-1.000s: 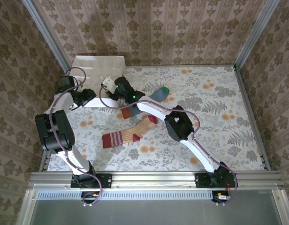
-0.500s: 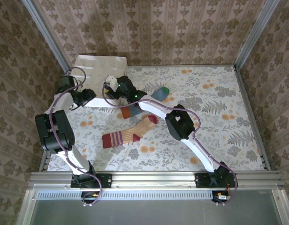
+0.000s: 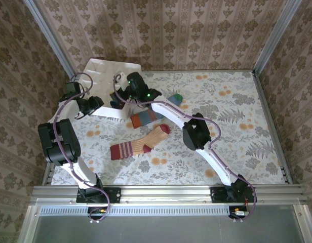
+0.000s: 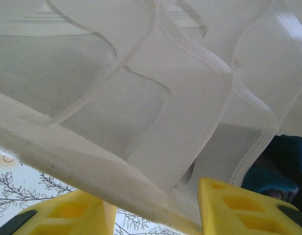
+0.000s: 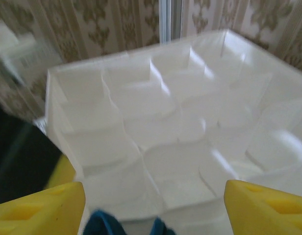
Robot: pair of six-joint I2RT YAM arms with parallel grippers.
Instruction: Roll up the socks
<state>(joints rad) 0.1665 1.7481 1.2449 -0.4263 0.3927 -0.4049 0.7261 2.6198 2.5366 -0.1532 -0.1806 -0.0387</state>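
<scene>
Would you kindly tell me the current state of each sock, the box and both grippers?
grey-blue sock, flat, unrolled, partly under the right arm.
peach sock, flat, unrolled.
dark teal bundle, at the box's edge; form unclear.
white box, open-topped, near wall gripped.
left gripper, shut on the white box.
right gripper, open above the box.

No writing, label, brand, number or sign can be read. None is found on the striped peach sock point(image 3: 138, 146), the grey-blue sock point(image 3: 146, 119), the partitioned box point(image 3: 108, 72), the desk point(image 3: 237, 116) or the walls point(image 3: 171, 30).
</scene>
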